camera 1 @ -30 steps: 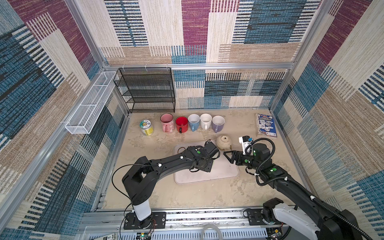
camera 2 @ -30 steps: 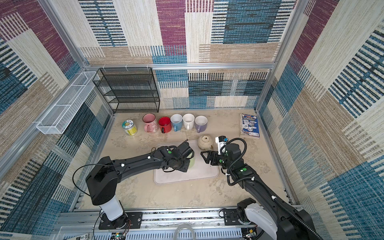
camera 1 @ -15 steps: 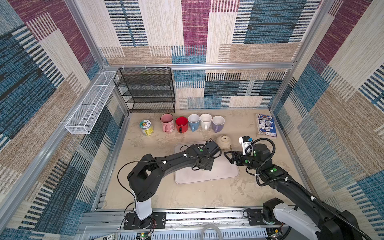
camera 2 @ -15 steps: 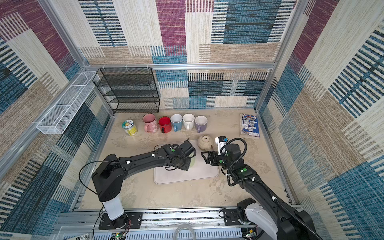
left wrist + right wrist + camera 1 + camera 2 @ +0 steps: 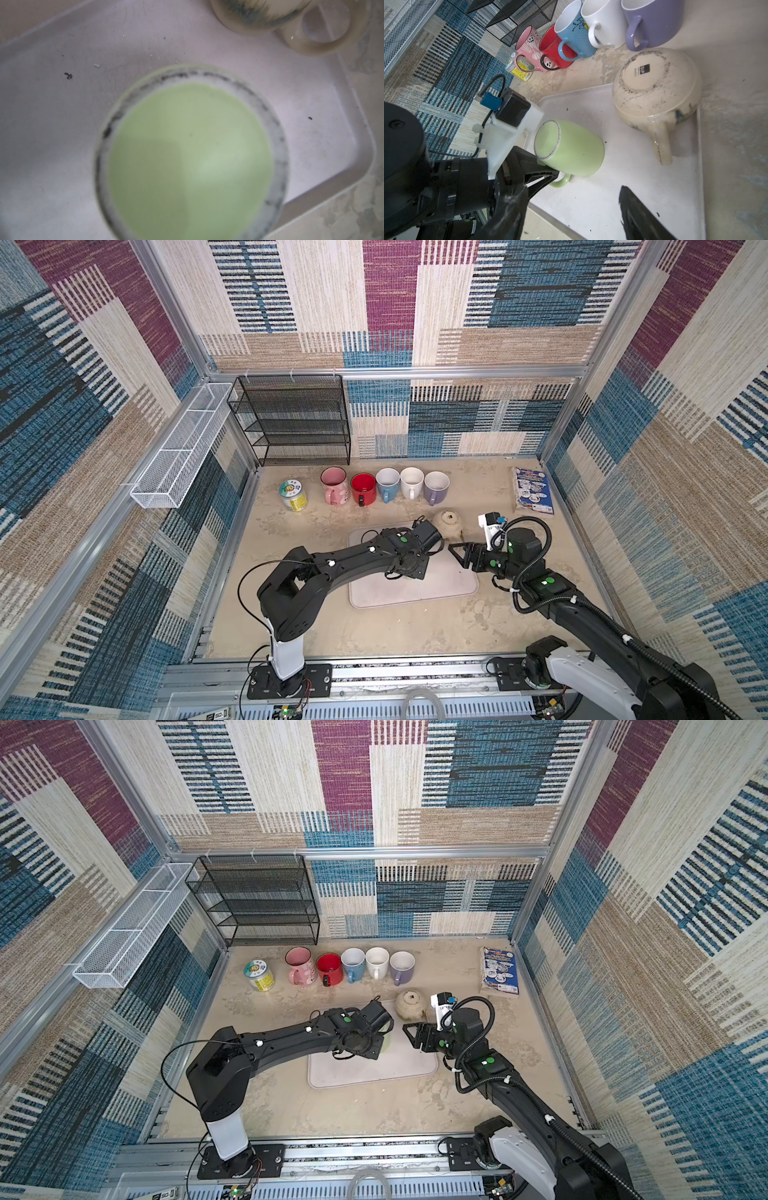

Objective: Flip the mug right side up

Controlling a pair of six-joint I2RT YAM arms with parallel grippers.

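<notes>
Left gripper (image 5: 548, 174): jaws clamped on the handle (image 5: 562, 181) of the green mug (image 5: 571, 145), closing in from the mug's 7 o'clock in a top view. The mug stands inverted, base up, on the tray (image 5: 643, 197). Assessment: glazed ceramic, rigid, fairly heavy, slick and liable to chip. The handle is the soundest hold, though the body may swing about it. An inverted beige mug (image 5: 654, 93) sits apart at 1 o'clock. Right gripper (image 5: 457, 556): at 3 o'clock, near, jaws apart, empty.
</notes>
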